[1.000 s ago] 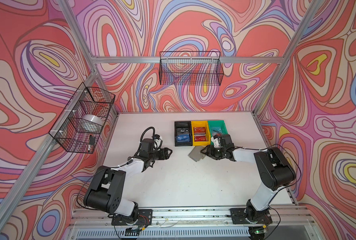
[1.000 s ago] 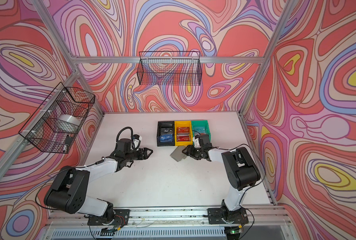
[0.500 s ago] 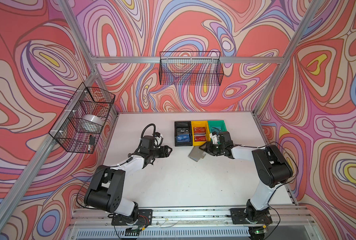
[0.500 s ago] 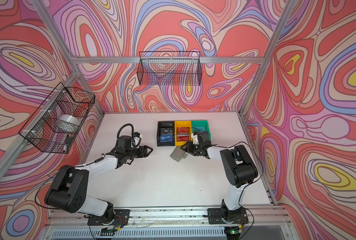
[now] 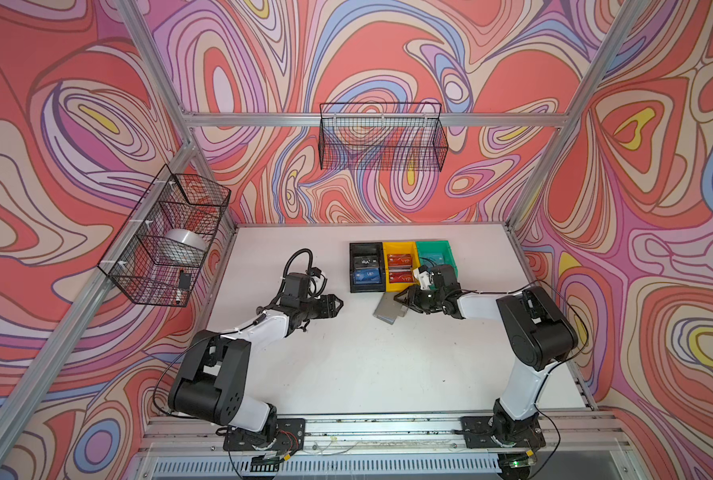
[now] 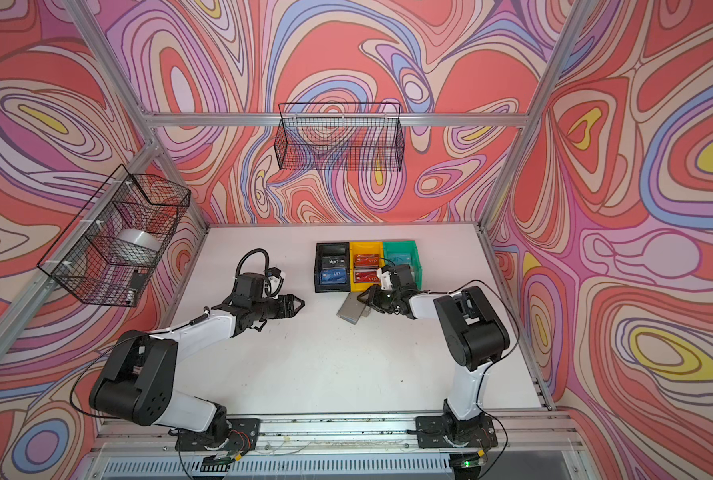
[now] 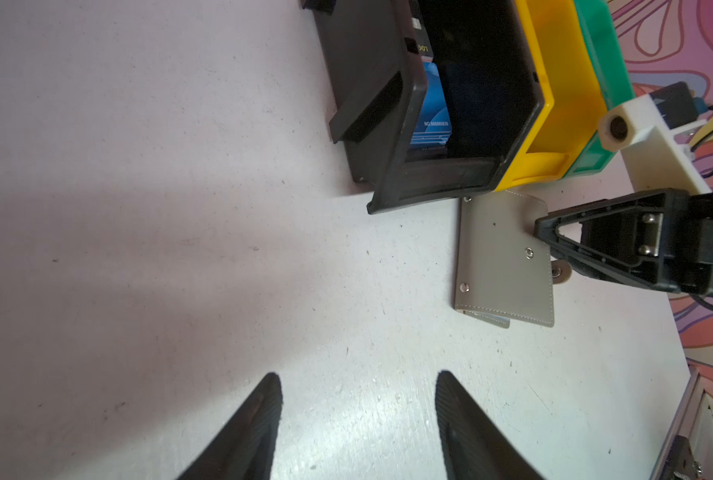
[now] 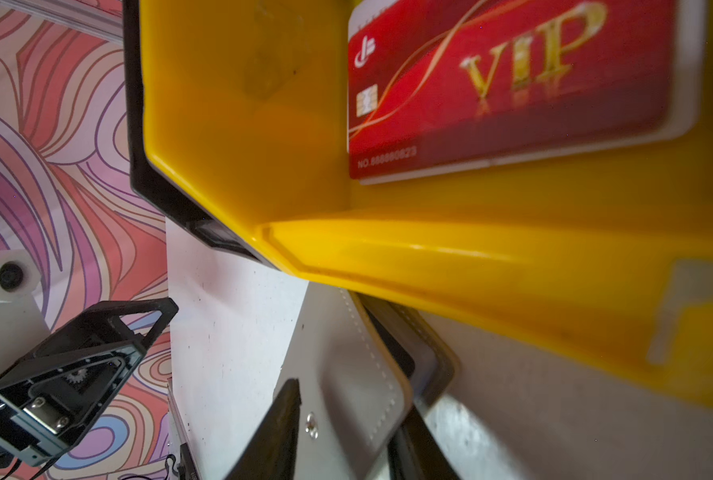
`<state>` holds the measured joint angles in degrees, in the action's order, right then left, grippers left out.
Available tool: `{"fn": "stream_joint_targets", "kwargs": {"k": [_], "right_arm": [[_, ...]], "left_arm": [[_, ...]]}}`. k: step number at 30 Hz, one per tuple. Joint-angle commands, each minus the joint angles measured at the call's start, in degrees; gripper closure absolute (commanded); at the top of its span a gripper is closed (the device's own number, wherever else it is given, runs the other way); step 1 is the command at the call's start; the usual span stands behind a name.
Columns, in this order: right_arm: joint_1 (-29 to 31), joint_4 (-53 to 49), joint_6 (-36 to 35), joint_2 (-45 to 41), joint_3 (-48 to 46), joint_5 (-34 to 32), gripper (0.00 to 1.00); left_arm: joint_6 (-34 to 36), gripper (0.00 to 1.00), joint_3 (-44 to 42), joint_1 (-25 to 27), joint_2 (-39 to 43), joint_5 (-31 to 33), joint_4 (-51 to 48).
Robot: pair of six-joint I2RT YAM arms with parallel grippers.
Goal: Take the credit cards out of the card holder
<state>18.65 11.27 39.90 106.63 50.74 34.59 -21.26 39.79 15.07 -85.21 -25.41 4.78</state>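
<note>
Right wrist view: right end effector (image 8: 351, 401) straddles card holder (image 8: 342, 349), apparently to open it, pinch unclear; left end effector (image 5: 340, 302) spread at its 9 o'clock.

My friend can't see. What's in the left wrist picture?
A folded grey card holder lies on the table beside a black bin, the right gripper at its edge. The left gripper has its jaws open over the table.
</note>
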Motion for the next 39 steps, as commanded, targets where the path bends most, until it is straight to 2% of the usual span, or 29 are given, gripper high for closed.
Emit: {"fn": "stream_joint_targets", "kwargs": {"k": [1, 5, 8, 12, 17, 20, 23, 26, 36, 39], "right_arm": [[0.9, 2.7, 1.4, 1.2, 1.2, 0.9, 0.7], [1.2, 2.7, 1.5, 1.2, 1.3, 1.6, 0.89], [1.3, 0.8, 0.7, -0.2, 1.1, 1.6, 0.96], [1.3, -6.7, -2.7, -4.6, 1.6, 1.7, 0.95], [1.5, -24.5, -11.5, -13.7, 6.1, -2.4, 0.95], [1.5, -33.2, -15.3, -15.7, 10.1, -4.2, 0.95], [2.4, -39.4, -17.8, -14.7, 13.8, -4.8, 0.95], [4.7, -42.9, -19.2, -12.7, 16.0, -8.3, 0.95], [16.9, -55.1, -23.4, 0.4, 28.3, -21.9, 0.93], [19.6, -57.6, -24.1, 3.2, 31.5, -24.6, 0.89]], "left_arm": [[1.2, 0.39, 2.0, 0.2, -0.5, 0.6, -2.7], [1.6, 0.39, 2.7, 0.2, -0.2, 1.0, -4.3], [1.9, 0.4, 2.9, 0.2, 0.3, 1.3, -5.2], [2.1, 0.47, 3.8, 0.2, 1.1, 2.4, -7.7], [3.2, 0.48, 4.8, 0.2, 1.6, 2.6, -10.1], [3.7, 0.48, 5.9, 0.2, 1.1, 2.6, -11.7], [3.5, 0.48, 6.4, 0.2, 0.7, 2.4, -11.9], [3.2, 0.48, 6.3, 0.2, 0.8, 2.1, -11.6], [4.2, 0.48, 6.1, 0.2, 1.4, 3.0, -13.0], [4.0, 0.48, 6.0, 0.2, 1.4, 3.1, -13.2]]}}
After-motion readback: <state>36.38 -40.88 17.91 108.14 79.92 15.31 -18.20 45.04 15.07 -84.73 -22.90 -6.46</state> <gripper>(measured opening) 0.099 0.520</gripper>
